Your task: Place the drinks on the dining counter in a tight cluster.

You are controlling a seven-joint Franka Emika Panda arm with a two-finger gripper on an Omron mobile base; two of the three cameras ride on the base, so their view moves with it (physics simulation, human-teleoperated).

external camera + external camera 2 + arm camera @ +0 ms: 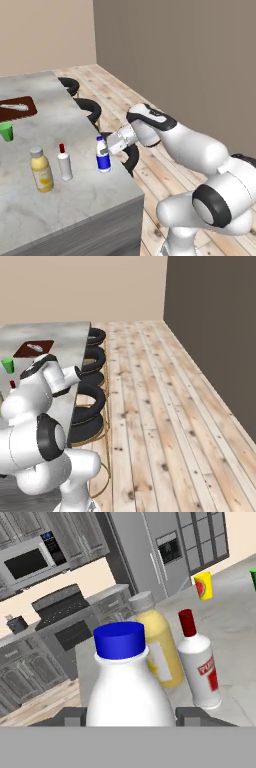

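The counter (75,165) is a big island with a grey marble top and grey sides. It stands on a light wood floor (160,406). Black stools (90,401) sit in a row along its right side. The walls are tan on the left and dark grey on the right.

The white arm bends low from the right and reaches left, over the right edge of the counter. The gripper (103,148) is level with the blue bottle (103,156). In the hand view the two fingers (192,716) sit close on each side of that bottle, which stands upright between them. The gripper is closed on it, and the bottle's base is on the marble.

All three drinks stand in a row near the close end of the counter. The yellow bottle (41,169) is on the left. The red-cap bottle (64,162) is in the middle, just beside the yellow one. The blue bottle is on the right, near the edge, a little apart from the red-cap bottle.

Farther back on the left stands a green cup (6,131). Behind it lies a brown board (20,107) with something pale on it. In the hand view a yellow cup (203,585) stands far behind the bottles, with a stove (62,617), a microwave (30,559) and a fridge (150,549) beyond.
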